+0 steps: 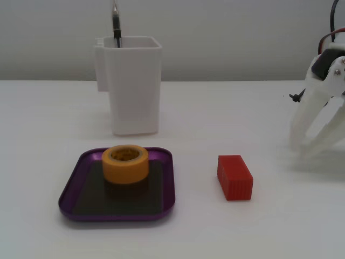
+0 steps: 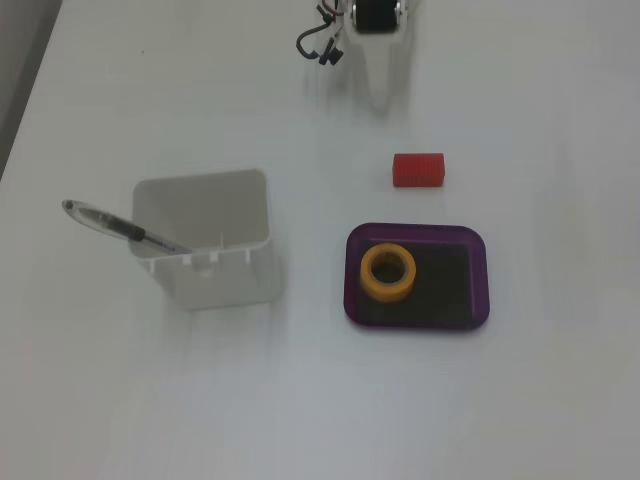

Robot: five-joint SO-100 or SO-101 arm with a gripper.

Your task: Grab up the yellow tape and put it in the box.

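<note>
The yellow tape (image 1: 125, 163) lies flat inside the purple box (image 1: 70, 186), toward the middle of its back part in a fixed view. In the other fixed view the tape (image 2: 388, 272) sits in the left half of the box (image 2: 481, 275). My white gripper (image 1: 304, 147) stands at the far right of the table, well away from the box, with its fingers shut and nothing between them. It also shows at the top edge of the other fixed view (image 2: 385, 95), pale against the white table.
A red block (image 1: 235, 177) lies on the table between the box and the gripper; it also shows in the other fixed view (image 2: 418, 169). A tall white container (image 1: 135, 86) holding a pen (image 1: 115, 21) stands behind the box.
</note>
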